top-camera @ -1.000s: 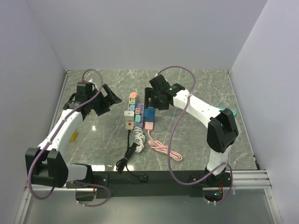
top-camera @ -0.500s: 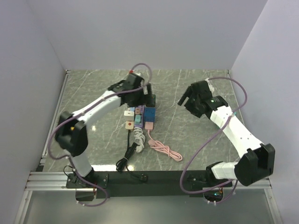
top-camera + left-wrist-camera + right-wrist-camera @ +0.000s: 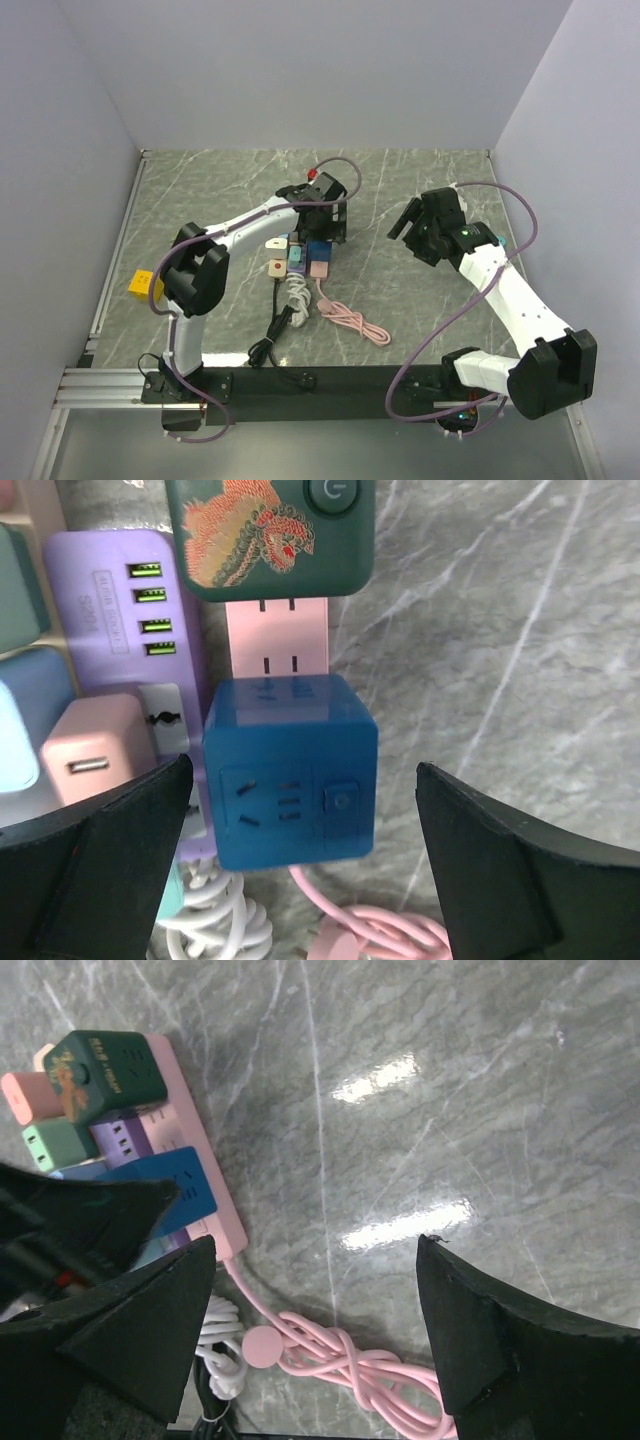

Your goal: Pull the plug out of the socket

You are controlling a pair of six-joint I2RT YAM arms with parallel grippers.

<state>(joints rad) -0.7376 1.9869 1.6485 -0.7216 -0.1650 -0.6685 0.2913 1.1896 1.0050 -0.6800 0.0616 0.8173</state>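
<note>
Hovering with left claw (image 3: 302, 770) spread wide either side of the blue cube plug (image 3: 290, 790) — seated in the pink socket strip (image 3: 277, 645) on the counter (image 3: 520, 630) — apparently lining up a clamp-and-pull, with right claw (image 3: 315, 1245) parted, empty, parked aside.

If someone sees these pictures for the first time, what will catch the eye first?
First, the cluster of pastel power strips and plugs in the middle of the grey marble table, with the left gripper open right over it. In the left wrist view a bright blue plastic cube adapter sits on a pink strip, beside a dark green cube with a dragon picture. The right gripper hangs open to the right, over bare marble.
</note>
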